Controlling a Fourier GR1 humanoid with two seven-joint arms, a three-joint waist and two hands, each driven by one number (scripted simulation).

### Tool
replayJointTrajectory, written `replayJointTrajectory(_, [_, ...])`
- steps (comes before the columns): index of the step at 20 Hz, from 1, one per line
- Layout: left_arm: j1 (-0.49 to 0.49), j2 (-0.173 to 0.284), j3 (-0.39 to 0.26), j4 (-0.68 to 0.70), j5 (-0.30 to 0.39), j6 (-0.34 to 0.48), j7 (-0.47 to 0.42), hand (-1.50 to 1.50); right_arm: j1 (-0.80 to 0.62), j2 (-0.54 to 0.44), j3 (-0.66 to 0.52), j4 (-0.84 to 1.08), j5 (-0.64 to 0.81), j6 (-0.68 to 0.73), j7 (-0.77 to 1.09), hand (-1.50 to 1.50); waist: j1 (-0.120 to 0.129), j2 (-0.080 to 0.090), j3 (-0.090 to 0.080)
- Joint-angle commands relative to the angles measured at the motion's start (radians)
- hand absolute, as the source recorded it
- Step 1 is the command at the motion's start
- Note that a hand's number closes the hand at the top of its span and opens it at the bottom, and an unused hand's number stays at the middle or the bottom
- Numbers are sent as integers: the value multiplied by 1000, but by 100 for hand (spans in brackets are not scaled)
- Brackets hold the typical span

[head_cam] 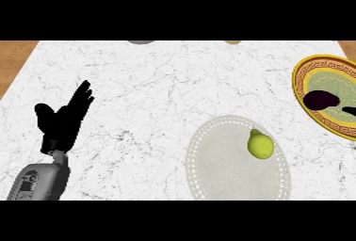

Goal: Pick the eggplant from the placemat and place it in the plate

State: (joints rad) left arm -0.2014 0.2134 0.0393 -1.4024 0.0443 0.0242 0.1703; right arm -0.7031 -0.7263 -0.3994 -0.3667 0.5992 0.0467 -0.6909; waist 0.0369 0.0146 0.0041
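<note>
The dark purple eggplant lies inside the plate, which has a yellow patterned rim and stands at the right edge of the counter, partly cut off by the view. A small black sliver at the right border, just beside the eggplant, looks like part of my right hand; the rest of it is out of view. The round pale placemat sits front centre-right. My left hand rests open at the left, fingers up, far from the placemat and the plate.
A yellow-green pear lies on the placemat's right part. Two small objects peek in at the counter's far edge, one grey and one olive. Wooden floor shows past the counter's far corners.
</note>
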Motion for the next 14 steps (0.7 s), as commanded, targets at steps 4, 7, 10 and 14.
replayJointTrajectory(4, [7, -1, 10, 32, -1, -5, -20, 0, -73, -20, -126, 14, -173, 209, -222, -150, -19, -8, -1])
replayJointTrajectory(7, [13, -3, 11, -5, 3, 2, 16, 0, -102, -36, -157, 35, -225, 309, -141, -150, -25, -14, -3])
replayJointTrajectory(10, [33, -20, 1, -5, -13, 17, -1, 0, -83, -76, -197, 110, -274, 429, -57, -150, -30, -12, -3])
replayJointTrajectory(14, [50, 2, 17, -8, 6, -16, -15, 0, -111, -71, -182, 162, -284, 539, 43, -150, -16, -8, -3])
